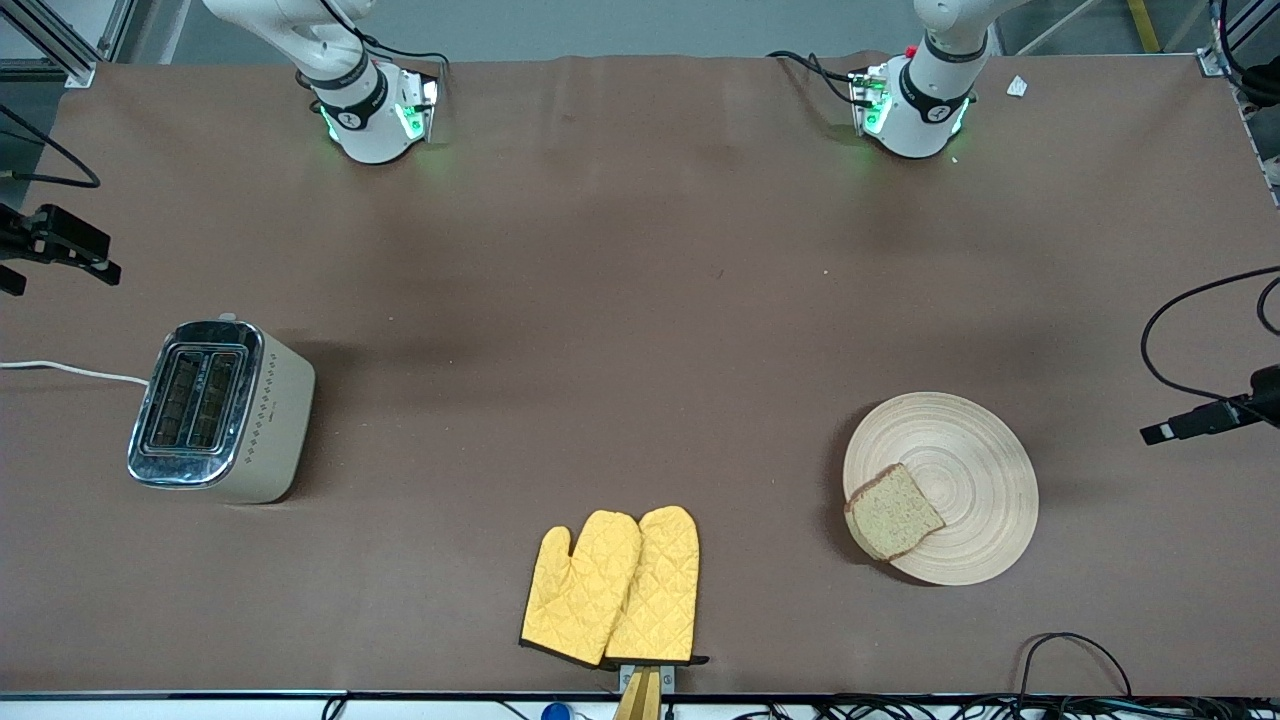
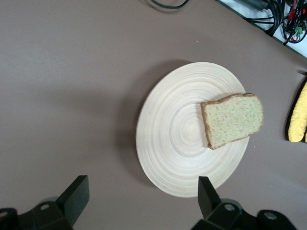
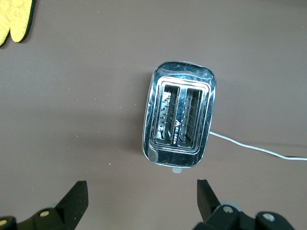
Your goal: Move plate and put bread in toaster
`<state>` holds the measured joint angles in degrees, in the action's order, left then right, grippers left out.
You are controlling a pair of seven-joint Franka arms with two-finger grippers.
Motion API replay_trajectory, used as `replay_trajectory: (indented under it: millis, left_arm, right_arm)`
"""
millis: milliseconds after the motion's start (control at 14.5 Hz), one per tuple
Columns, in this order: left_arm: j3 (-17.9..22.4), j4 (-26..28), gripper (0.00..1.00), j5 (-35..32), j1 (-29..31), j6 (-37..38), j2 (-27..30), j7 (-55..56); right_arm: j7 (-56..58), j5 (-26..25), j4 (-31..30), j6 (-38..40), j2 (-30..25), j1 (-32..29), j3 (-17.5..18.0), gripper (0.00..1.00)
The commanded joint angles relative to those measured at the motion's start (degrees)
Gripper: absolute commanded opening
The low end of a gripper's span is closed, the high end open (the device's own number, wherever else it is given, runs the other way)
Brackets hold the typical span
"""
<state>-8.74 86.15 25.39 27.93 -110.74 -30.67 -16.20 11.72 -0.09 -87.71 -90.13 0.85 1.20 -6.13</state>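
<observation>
The round light-wood plate (image 1: 965,455) (image 2: 175,139) lies toward the left arm's end of the table. The brown bread (image 1: 893,512) (image 2: 232,120) slice rests flat on the plate's rim, on the side nearer the front camera. The cream toaster (image 1: 220,410) (image 3: 180,120) stands upright toward the right arm's end, both slots empty. My left gripper (image 2: 143,188) hangs open high above the table beside the plate, holding nothing. My right gripper (image 3: 141,188) hangs open high above the table beside the toaster, also holding nothing. Both hands show in the front view.
A pair of yellow oven mitts (image 1: 612,585) (image 2: 298,115) (image 3: 14,19) lies at the table edge nearest the front camera, between toaster and plate. The toaster's white cord (image 1: 70,370) (image 3: 259,148) trails off the table's end. Black cables (image 1: 1075,650) loop near the plate.
</observation>
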Motion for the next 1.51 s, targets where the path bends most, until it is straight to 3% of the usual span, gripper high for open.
replay_trajectory:
  millis: [0, 275, 688, 964, 1446]
  left_arm:
    - [-0.5, -3.4, 1.0, 5.2, 1.6, -0.4, -6.6, -3.5]
    - [-0.5, -5.1, 0.97, 10.9, 2.0, -0.4, -12.1, -4.6]
    - [-0.5, -5.1, 0.71, 17.4, 2.7, -0.4, -16.5, -13.6]
    - [-0.5, -5.1, 0.69, 22.6, 3.4, 0.1, -18.7, -20.4]
    - [-0.5, -5.1, 0.54, 31.8, 3.6, 0.3, -22.2, -28.2]
  right_arm:
    - [-0.7, 0.0, -1.1, -0.3, -0.8, 0.2, 0.3, 1.0]
    - [-0.9, 0.0, -1.1, 0.0, -0.8, 0.6, 0.4, 1.0]
    - [-0.9, 0.0, -1.1, 0.5, -0.9, 1.4, 0.4, 1.0]
    - [-0.8, 0.0, -1.1, 0.4, -0.9, 1.4, 0.4, 1.0]
    - [-0.8, 0.0, -1.1, 0.4, -0.9, 1.4, 0.4, 1.0]
